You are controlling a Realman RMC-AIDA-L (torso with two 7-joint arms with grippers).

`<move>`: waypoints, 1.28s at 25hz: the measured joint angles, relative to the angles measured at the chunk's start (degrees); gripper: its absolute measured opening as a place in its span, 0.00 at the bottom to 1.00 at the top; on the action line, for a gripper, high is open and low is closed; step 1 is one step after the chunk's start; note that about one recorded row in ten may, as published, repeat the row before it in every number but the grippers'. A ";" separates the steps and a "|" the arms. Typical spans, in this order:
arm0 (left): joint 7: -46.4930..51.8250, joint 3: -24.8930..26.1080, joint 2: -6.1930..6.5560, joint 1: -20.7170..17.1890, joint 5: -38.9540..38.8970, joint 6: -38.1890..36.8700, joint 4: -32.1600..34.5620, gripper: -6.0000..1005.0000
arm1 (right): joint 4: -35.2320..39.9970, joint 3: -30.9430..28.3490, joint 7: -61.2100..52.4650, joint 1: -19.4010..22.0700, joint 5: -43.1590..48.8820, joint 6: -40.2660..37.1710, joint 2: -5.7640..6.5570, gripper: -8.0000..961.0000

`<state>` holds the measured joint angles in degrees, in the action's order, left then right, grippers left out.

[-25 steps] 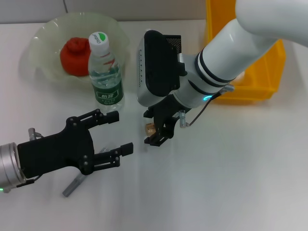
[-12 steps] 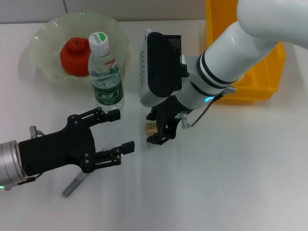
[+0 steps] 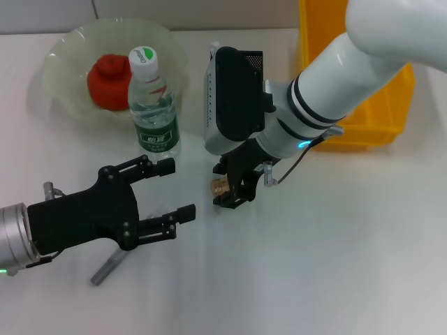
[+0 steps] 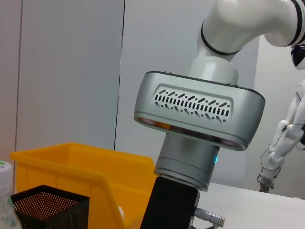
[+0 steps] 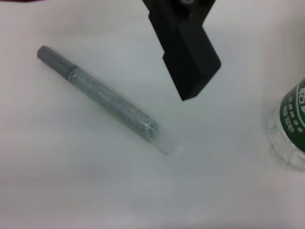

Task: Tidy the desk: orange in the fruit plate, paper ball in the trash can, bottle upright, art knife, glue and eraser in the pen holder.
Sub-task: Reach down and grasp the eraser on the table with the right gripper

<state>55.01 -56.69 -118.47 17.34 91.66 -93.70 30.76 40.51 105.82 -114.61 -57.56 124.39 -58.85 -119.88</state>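
White tabletop (image 3: 335, 265). Right gripper (image 3: 230, 187) low, jaws closing on small tan eraser (image 3: 219, 185). Once pinched, lift straight, keep the pinch firm, carry to pen holder (image 4: 47, 208) behind the jaws. Left gripper (image 3: 164, 192) spread, idle above art knife (image 3: 107, 268).

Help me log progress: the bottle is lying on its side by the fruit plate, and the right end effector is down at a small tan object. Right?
Not quite. The bottle stands upright beside the fruit plate, cap up, as the head view shows. The right end effector is indeed down at the small tan object.
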 joint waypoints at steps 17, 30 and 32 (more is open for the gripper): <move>0.00 0.00 0.00 -0.03 0.01 0.00 0.14 0.80 | -0.51 1.31 0.01 0.08 -0.91 1.00 0.00 0.44; 0.00 0.00 0.00 0.06 0.01 0.00 0.12 0.80 | -0.52 1.33 -0.23 0.18 -0.91 1.21 0.00 0.39; 0.00 0.00 0.00 0.07 0.01 0.00 0.24 0.80 | -0.52 1.32 -0.30 0.18 -0.91 1.21 0.00 0.37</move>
<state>55.02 -56.69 -118.47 17.40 91.67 -93.70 31.00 39.99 107.14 -114.91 -57.39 123.48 -57.65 -119.88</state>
